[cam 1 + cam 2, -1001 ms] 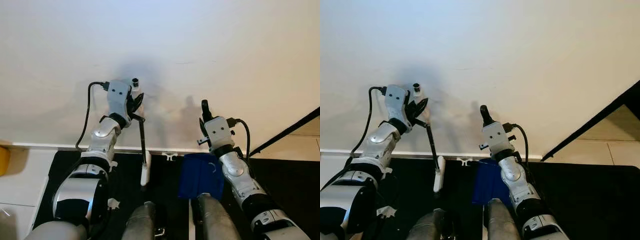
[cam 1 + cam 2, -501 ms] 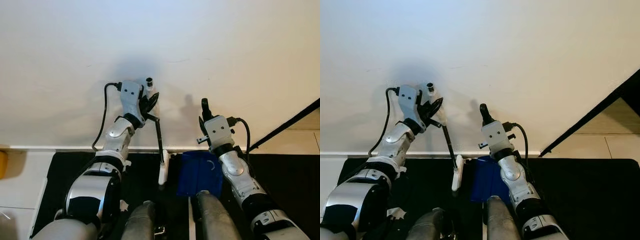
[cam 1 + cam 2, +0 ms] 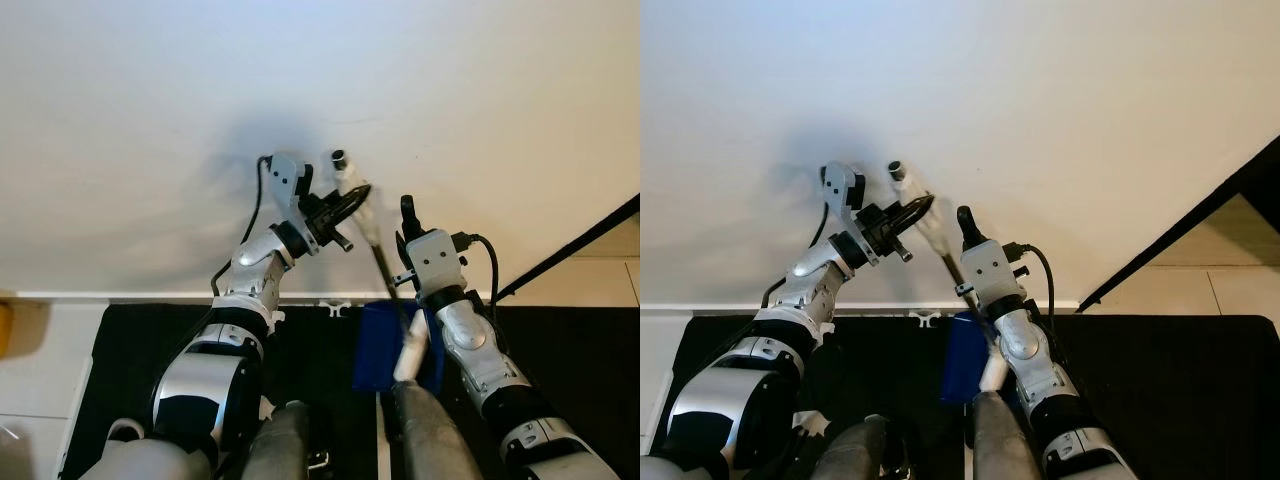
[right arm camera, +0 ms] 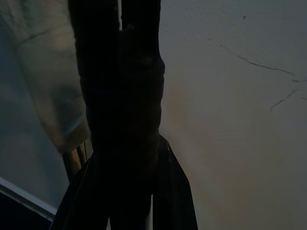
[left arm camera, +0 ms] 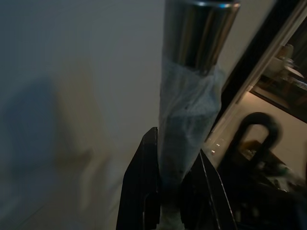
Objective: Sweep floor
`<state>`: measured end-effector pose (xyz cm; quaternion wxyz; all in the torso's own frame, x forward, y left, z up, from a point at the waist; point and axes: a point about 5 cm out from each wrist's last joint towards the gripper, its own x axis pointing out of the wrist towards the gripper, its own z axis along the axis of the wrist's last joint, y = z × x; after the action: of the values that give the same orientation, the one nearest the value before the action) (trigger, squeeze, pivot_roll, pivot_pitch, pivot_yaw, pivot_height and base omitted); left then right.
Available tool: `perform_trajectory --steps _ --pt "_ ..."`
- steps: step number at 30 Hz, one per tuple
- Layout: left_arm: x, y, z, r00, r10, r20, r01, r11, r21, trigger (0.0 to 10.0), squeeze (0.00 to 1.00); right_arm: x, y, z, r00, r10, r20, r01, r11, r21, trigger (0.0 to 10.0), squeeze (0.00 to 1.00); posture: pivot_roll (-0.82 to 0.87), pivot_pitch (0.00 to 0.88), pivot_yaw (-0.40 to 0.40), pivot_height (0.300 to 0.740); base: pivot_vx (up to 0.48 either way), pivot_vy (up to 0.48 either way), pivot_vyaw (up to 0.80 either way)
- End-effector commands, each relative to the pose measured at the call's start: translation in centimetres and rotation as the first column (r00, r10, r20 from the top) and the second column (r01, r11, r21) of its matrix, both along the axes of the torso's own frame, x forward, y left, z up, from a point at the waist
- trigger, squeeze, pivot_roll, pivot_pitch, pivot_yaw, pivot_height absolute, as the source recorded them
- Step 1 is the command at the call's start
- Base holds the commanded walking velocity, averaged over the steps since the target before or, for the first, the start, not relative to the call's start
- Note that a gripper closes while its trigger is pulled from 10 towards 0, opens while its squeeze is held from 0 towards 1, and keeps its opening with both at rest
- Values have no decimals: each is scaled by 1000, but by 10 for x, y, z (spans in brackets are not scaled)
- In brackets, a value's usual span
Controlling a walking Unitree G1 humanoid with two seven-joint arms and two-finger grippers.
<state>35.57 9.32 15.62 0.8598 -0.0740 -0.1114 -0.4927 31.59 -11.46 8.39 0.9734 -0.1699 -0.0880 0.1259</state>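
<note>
Broom [image 3: 380, 262] head visible beside the right arm [image 3: 470, 345] and in front of the blue dustpan [image 3: 380, 345], dustpan half covered by that arm and the robot's legs, broom pole cut off at the left wrist view's top edge, right wrist view too dark to tell the grasped handle.

The broom [image 3: 372, 240] has a thin dark stick with a white end, and it leans over the blue dustpan [image 3: 378, 345] on the dark floor
</note>
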Motion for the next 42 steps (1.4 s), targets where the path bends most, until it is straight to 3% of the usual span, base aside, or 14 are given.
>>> perform_trajectory --steps 1,3,6,15,31,42 --pt "-2 19 2 1000 7 28 -8 1000 26 10000 12 -2 2 -6 1000 5 -21 -5 1000 -5 10000 0 -68 288 78 740 0 0 0" --pt "-2 24 3 999 14 37 -16 999 38 10000 12 -2 2 -6 1000 5 -22 -5 1000 -5 10000 0 -68 288 78 740 0 0 0" --pt "-6 53 6 995 56 79 -63 994 92 10000 4 -3 2 -7 1000 9 -28 -9 1000 -4 10000 0 -53 289 75 740 0 0 0" --pt "-14 90 8 982 159 100 -172 976 134 10000 0 -3 3 -8 999 18 -32 -18 1000 -6 10000 0 -42 297 65 740 0 0 0" --pt "-17 128 0 934 343 100 -357 908 219 10000 12 -4 -1 -9 999 14 -34 -14 1000 -13 10000 0 -50 299 64 740 0 0 0" --pt "-21 149 -13 870 481 109 -492 828 269 10000 12 -2 1 -7 999 22 -33 -22 1000 -14 10000 0 -51 300 53 740 0 0 0"
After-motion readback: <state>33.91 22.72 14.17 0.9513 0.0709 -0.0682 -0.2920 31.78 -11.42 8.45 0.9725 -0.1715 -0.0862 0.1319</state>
